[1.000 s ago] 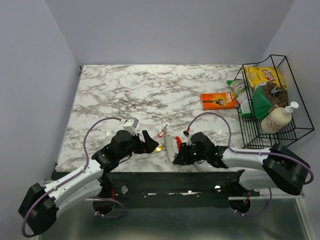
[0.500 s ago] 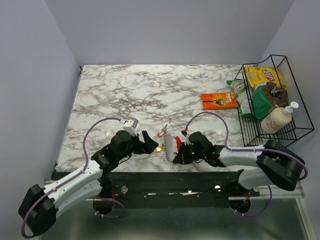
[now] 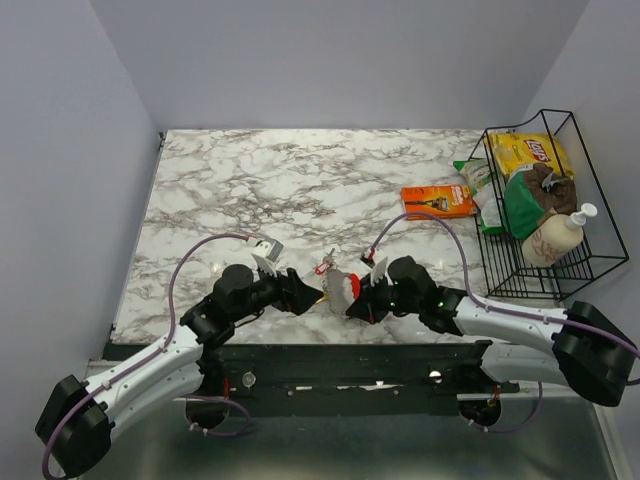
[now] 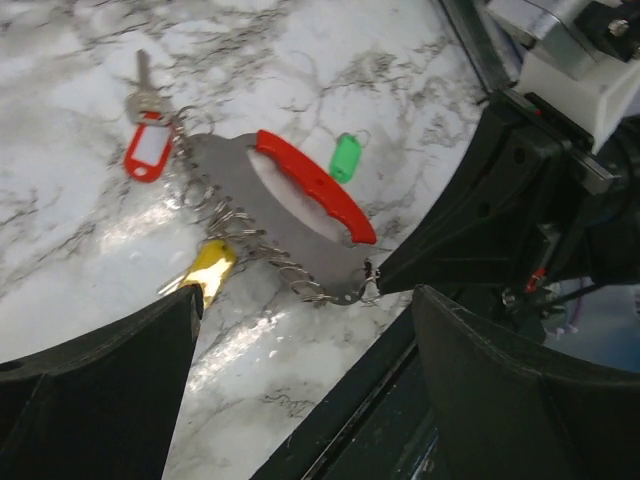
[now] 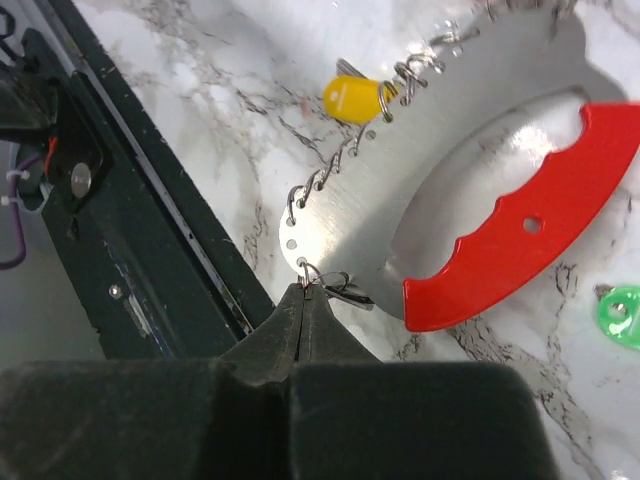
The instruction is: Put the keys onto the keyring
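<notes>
green key (image 5: 622, 315): right of the right gripper (image 5: 303, 293), cut by the frame edge
metal plate (image 5: 440, 160): far end cropped beyond the fingertips
keyring (image 5: 338, 288): partly behind the closed tips
yellow key (image 4: 208, 266): blade partly hidden by the yellow head

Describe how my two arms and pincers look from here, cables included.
Left arm and right arm: white links, black joints, a purple cable looping along each. Left pincer and right pincer: matte black wedge fingers tapering to tips. A white camera block tops each wrist.
</notes>
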`<state>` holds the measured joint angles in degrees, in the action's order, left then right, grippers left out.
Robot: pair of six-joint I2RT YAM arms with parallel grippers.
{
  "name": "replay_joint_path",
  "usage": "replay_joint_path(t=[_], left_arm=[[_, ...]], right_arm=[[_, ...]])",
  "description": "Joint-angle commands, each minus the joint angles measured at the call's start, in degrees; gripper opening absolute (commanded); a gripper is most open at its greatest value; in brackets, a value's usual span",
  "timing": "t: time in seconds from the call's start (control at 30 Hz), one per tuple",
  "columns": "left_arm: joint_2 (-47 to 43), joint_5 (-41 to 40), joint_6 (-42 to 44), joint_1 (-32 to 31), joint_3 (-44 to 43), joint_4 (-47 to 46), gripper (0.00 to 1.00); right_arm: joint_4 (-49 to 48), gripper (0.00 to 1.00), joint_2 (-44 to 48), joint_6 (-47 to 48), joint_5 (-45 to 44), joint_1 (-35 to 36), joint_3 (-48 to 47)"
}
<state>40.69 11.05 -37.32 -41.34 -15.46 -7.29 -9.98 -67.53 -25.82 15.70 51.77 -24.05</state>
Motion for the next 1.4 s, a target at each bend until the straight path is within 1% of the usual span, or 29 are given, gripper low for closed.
replay_joint_path(t=[0.0,0.03,0.1,0.13,0.23,0.37,0.53,0.6,0.63,0.8,0.93,1.0,1.07,1.23,1.37], left_arm=[[-0.61,13.18,4.18,0.12,1.93,-12.65,0.90],[-0.52,14.25,4.53,0.12,2.19,-14.84,0.88],[0.09,16.27,5.24,0.12,2.11,-16.43,0.84],[0.36,18.03,6.02,0.12,1.67,-17.31,0.80],[1.93,20.84,6.82,-0.14,0.88,-20.12,0.75],[5.89,22.26,8.66,-0.93,-1.05,-21.54,0.71],[13.53,21.03,11.04,-2.16,-3.86,-22.07,0.62],[16.69,21.55,11.65,-2.34,-4.66,-23.47,0.60],[17.58,21.99,11.92,-2.43,-5.62,-23.91,0.55],[22.06,24.89,14.29,-2.87,-8.44,-24.09,0.53],[24.70,30.24,15.70,-3.31,-10.02,-24.88,0.52],[25.84,31.40,15.87,-3.65,-10.29,-25.32,0.51],[26.28,32.28,16.05,-3.66,-10.38,-25.41,0.46],[26.38,32.02,16.23,-3.66,-9.41,-25.84,0.40],[25.85,32.02,15.79,-3.66,-8.53,-26.81,0.39]], right_arm=[[-0.74,0.01,5.11,7.45,2.84,0.26,1.11],[-0.92,0.01,5.73,9.19,3.19,0.26,1.20],[-1.36,0.01,7.05,10.70,3.89,0.26,1.64],[-1.36,0.01,8.28,12.19,4.07,0.35,1.73],[-1.89,0.01,10.39,15.00,5.56,0.26,2.17],[-2.06,0.01,12.41,17.65,6.44,0.26,1.91],[-0.57,0.01,14.00,19.41,6.97,0.26,0.50],[-0.13,0.01,14.79,20.28,6.97,0.26,0.67],[-0.22,0.01,15.05,20.55,6.80,0.18,0.85],[-0.04,0.01,17.95,21.95,5.74,0.09,2.08],[-0.13,0.01,19.98,22.66,4.95,-0.18,2.61],[-0.22,0.01,20.24,23.19,4.95,-0.53,2.52],[-0.22,0.01,20.42,23.54,4.86,-0.70,2.43],[-0.83,0.01,20.33,23.10,5.48,-2.28,2.70],[-2.32,0.01,20.15,21.44,5.48,-3.95,3.49]])
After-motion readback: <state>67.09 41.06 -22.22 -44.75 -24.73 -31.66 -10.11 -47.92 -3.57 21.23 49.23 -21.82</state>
